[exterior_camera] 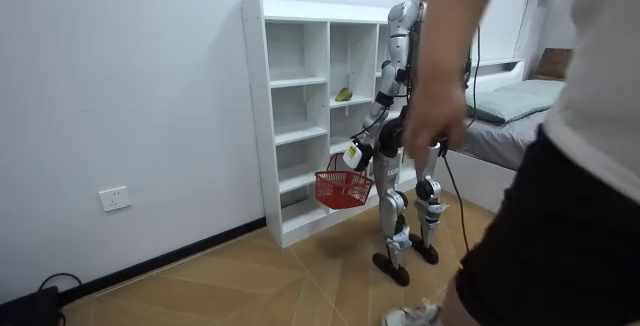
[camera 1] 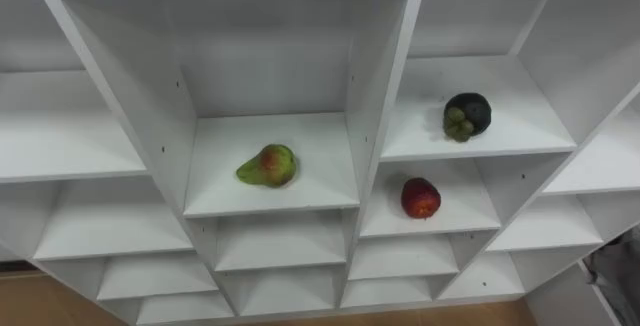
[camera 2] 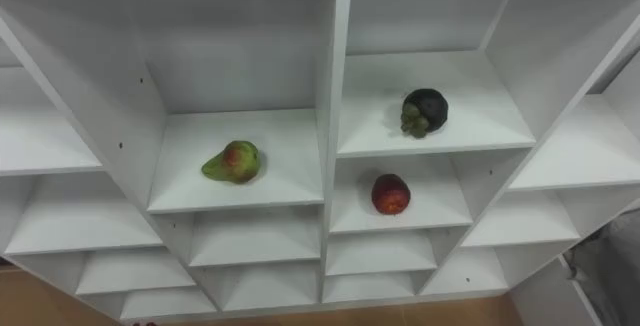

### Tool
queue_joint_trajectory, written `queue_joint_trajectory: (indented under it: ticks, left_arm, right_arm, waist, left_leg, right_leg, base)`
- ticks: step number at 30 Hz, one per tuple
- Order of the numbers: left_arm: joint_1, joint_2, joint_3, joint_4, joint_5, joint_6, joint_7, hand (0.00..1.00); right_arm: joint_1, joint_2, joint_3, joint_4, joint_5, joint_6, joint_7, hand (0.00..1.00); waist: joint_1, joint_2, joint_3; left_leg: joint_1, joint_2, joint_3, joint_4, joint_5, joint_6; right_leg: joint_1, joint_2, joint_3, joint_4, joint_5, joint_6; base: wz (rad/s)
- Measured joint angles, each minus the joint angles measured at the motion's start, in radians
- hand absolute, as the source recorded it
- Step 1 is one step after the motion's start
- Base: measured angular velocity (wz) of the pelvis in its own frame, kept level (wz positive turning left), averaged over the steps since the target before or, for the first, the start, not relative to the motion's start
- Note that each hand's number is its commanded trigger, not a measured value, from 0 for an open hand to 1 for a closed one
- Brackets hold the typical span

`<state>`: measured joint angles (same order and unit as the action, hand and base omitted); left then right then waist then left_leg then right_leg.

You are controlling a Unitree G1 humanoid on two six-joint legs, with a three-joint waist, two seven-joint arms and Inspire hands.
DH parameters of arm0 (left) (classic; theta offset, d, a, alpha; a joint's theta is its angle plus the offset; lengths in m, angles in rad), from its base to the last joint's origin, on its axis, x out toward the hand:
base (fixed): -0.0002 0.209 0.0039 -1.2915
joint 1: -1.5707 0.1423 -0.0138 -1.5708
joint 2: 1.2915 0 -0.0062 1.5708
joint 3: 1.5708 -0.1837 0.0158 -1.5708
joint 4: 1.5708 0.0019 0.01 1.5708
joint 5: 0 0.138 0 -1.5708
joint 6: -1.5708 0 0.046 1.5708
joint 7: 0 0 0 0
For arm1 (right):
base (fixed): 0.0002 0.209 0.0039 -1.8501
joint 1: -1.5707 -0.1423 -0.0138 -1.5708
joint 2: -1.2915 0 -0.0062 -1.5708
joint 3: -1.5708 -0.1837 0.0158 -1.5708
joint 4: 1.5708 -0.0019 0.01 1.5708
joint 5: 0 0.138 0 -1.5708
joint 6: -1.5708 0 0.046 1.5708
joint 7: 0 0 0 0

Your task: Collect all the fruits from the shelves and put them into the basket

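Robot at closet (camera 1: pixel 375 86), L hand (exterior_camera: pixel 352 155) closed on red basket (exterior_camera: pixel 343 190) handle. Shelves, L to R: pear (camera 1: pixel 267 166); red apple (camera 1: pixel 421 198); mangosteen (camera 1: pixel 467 116), cell above apple. All 3 uncollected; task approx. at start.

You are seeing the closet (camera 1: pixel 370 96) running off both sides of the eye views; in the room view a person's arm (exterior_camera: pixel 440 66) is covering the robot's right side.
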<state>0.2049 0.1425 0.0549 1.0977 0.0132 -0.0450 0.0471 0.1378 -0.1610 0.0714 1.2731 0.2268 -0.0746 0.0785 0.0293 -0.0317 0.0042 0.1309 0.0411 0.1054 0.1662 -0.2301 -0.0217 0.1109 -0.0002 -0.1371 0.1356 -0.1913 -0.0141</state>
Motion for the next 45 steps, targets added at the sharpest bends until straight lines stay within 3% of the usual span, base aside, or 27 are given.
queue_joint_trajectory:
  ticks: [29,38,45]
  left_arm:
    - [-0.004,-0.001,-0.014,0.003,-0.003,-0.008,0.018,1.0]
    - [-0.004,-0.003,-0.022,0.003,-0.007,-0.013,0.024,1.0]
    - [-0.004,-0.002,-0.022,-0.001,-0.021,-0.043,0.043,1.0]
  right_arm:
    - [0.012,0.001,0.004,-0.033,-0.008,-0.03,-0.057,0.0]
    - [0.022,0.008,0.002,-0.042,-0.029,-0.04,-0.126,0.0]
    - [0.05,0.008,-0.025,-0.137,-0.116,-0.047,-0.236,0.0]
  waist:
    - [-0.003,0.012,-0.0027]
    - [-0.023,0.012,-0.0018]
    - [-0.028,0.012,-0.0013]
  left_leg:
    - [0.001,0.0,0.0,-0.002,0.0,0.0]
    - [0.003,0.0,0.002,-0.003,0.0,0.0]
    - [0.006,0.001,0.026,-0.002,0.0,0.0]
  right_leg:
    - [0.0,-0.001,-0.002,0.0,0.001,0.0]
    - [0.001,0.0,0.002,0.002,0.001,-0.001]
    - [-0.011,0.001,0.021,0.015,0.001,0.0]
  base:
    - [0.0]
    - [-0.01]
    - [-0.09]
